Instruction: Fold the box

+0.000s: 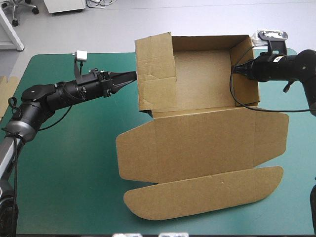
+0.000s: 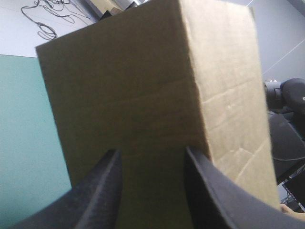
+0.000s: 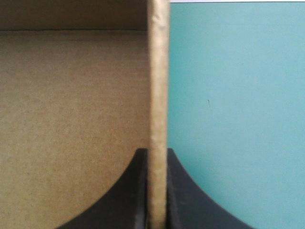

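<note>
**A:** High view: box (image 1: 197, 64) on the desk (image 1: 74, 173), tray walls up at 12 o'clock, lid (image 1: 207, 148) flat at 6.

**B:** Left wrist: left claw (image 2: 151, 151) wide, facing the 9 o'clock wall (image 2: 143, 86). Right wrist: right claw (image 3: 157, 152) pinching the 3 o'clock wall (image 3: 157, 71). Walls step, imo; next, left tucks.

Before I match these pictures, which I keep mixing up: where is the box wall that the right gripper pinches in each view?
High view: upper right, the right wall with the right gripper clamped on it.
Left wrist view: not visible; the left wall fills the view and hides it.
Right wrist view: edge-on between the fingers.
Shared landmark: the teal-green cover, in all three.
</note>
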Available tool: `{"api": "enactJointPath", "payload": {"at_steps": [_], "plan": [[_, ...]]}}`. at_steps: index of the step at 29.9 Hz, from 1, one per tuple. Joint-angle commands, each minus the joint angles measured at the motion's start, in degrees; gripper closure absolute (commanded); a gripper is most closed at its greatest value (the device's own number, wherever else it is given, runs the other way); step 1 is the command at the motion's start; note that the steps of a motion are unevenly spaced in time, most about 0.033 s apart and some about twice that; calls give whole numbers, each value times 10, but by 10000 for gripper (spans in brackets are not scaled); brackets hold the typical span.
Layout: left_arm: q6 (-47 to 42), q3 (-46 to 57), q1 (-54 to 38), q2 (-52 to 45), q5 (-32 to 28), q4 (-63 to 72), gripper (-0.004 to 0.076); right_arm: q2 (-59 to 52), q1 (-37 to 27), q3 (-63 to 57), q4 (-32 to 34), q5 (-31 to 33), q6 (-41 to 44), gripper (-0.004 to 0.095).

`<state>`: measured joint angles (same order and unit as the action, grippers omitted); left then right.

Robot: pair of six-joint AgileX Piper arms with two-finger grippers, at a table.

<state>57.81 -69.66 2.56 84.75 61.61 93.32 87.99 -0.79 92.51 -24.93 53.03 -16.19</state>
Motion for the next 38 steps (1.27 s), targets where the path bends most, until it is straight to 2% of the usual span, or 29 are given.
{"api": "enactJointPath", "payload": {"at_steps": [1, 15, 30, 38], "plan": [[-13, -31, 5, -20, 15, 35, 410, -23, -3, 18, -39, -40, 17, 925], [-30, -44, 49, -20, -5, 20, 409, -23, -3, 18, -46, -56, 23, 925], [-67, -94, 58, -20, 27, 13, 409, -23, -3, 18, -47, -57, 22, 925], [-73, -153, 94, -20, 30, 8, 410, -23, -3, 18, -44, -57, 22, 925]]}}
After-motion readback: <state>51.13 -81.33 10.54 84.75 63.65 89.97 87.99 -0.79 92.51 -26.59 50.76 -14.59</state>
